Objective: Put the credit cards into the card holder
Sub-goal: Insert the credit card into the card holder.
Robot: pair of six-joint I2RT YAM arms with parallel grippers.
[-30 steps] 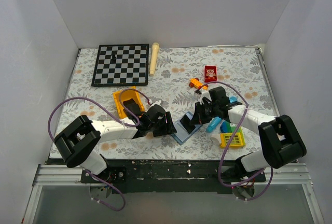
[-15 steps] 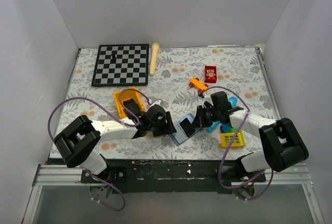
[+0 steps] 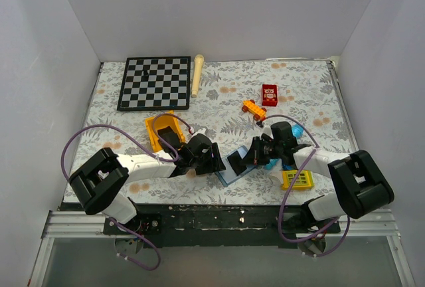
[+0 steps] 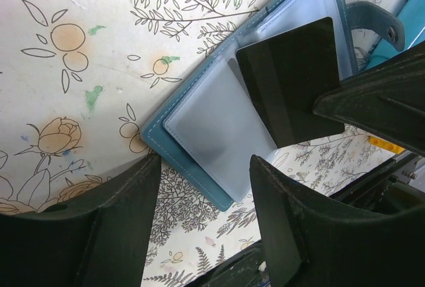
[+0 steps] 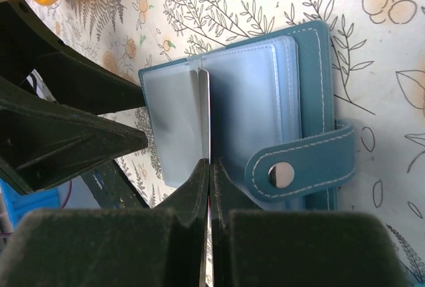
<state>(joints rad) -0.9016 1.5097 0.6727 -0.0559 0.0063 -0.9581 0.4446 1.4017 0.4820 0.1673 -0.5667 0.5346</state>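
Here our right hand (image 5: 207, 165) pinches a black credit card (image 4: 289, 84) just ahead into the open card holder (image 5: 307, 94); our left hand (image 4: 202, 182), spread, straddles its corner.

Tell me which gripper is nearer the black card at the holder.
Right. The right gripper is shut on the black card, holding it by its edge over the open card holder. The left gripper stands open around a corner of the holder, beside the card.
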